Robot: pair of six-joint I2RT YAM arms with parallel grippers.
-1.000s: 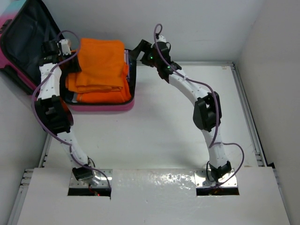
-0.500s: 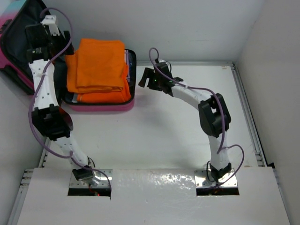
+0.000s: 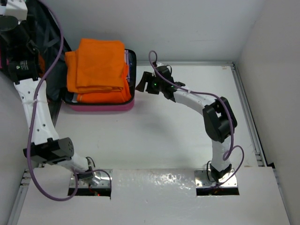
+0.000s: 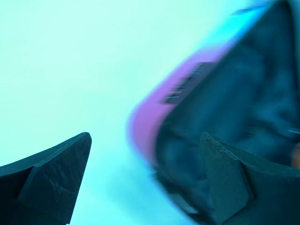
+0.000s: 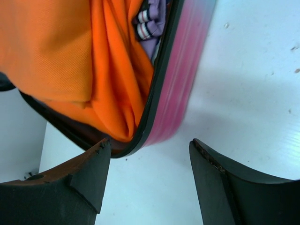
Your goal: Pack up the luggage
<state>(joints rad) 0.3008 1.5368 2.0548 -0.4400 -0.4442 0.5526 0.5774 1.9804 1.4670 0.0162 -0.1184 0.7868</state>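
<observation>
Luggage (image 3: pixel 98 106) sits open at the far left corner of the table (image 3: pixel 178 136). The base lies flat with its pink wall facing the arms. The lid stands tilted up behind and left, dark lining showing.

A folded orange cloth (image 3: pixel 98 63) is stacked in the base, rising above the rim. A purple striped garment (image 5: pixel 151 21) is tucked between the cloth and the right wall.

Left arm (image 3: pixel 35 103) stretches far up the left edge, and its wrist reaches the top-left corner of the overhead view, in front of the lid. Left gripper (image 4: pixel 145 136): 2 fingers spread wide with nothing between them. The wrist view is blurred, showing only the pink rim and dark lining beyond the fingers.

Right arm (image 3: pixel 197 98) bends across the table toward the base's right side. Right gripper (image 3: pixel 142 82) is just beside the near right corner of the luggage; contact cannot be told. Its fingers stand apart and hold nothing. The wrist view shows the pink shell, black rim and orange cloth past the fingertips.
</observation>
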